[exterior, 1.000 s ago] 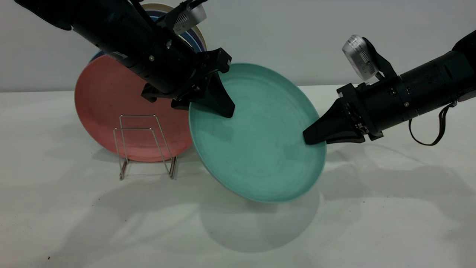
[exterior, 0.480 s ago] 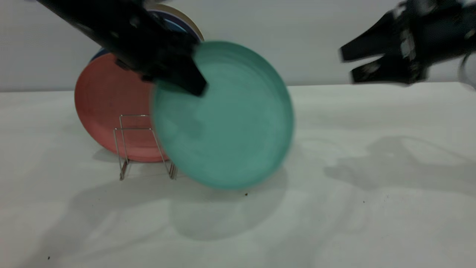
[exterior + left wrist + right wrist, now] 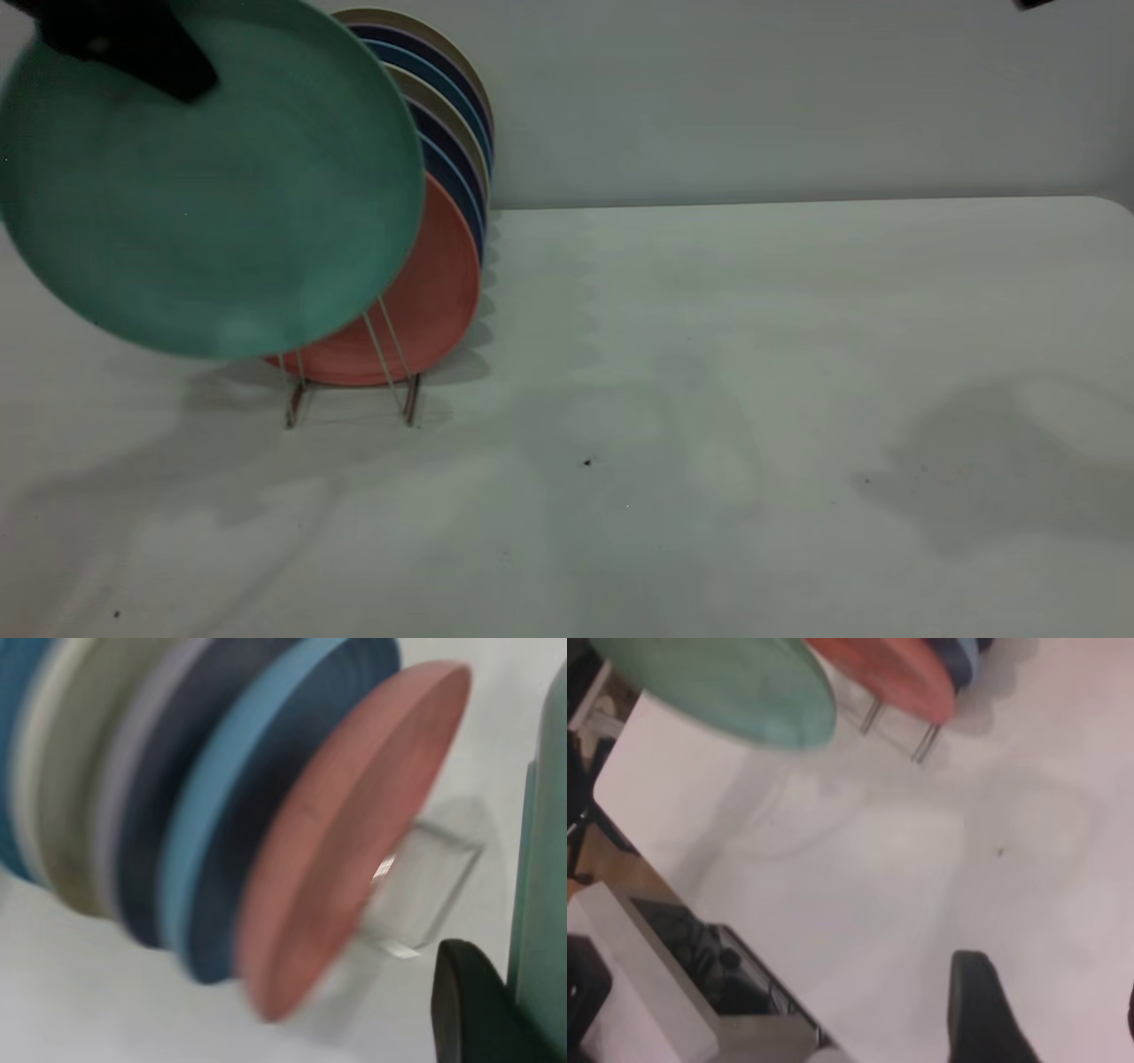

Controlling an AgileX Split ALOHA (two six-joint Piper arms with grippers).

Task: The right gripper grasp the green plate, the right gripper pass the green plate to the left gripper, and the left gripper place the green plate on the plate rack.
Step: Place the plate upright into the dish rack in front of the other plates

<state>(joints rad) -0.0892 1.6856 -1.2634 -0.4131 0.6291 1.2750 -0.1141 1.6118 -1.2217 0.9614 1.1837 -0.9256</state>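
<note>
The green plate [image 3: 213,186] hangs upright in the air at the upper left, in front of and above the plate rack [image 3: 350,390]. My left gripper [image 3: 168,71] is shut on its upper rim. In the left wrist view one black finger [image 3: 469,1010] presses against the green plate's edge [image 3: 545,859]; the other finger is hidden behind it. My right gripper [image 3: 1050,983] is open and empty, high at the far right; only a dark tip [image 3: 1032,3] shows in the exterior view. From there the green plate [image 3: 718,682] is far off.
A salmon-pink plate [image 3: 434,301] stands behind the rack's empty front slot, with several dark blue and beige plates [image 3: 452,115] behind it. The rack's front wire loops [image 3: 425,895] stand in front of the pink plate [image 3: 354,842]. The white table [image 3: 709,425] ends near a wall at the back.
The right gripper let go of the green plate and drew up and away to the right. The left gripper carried the plate left and up, over the rack.
</note>
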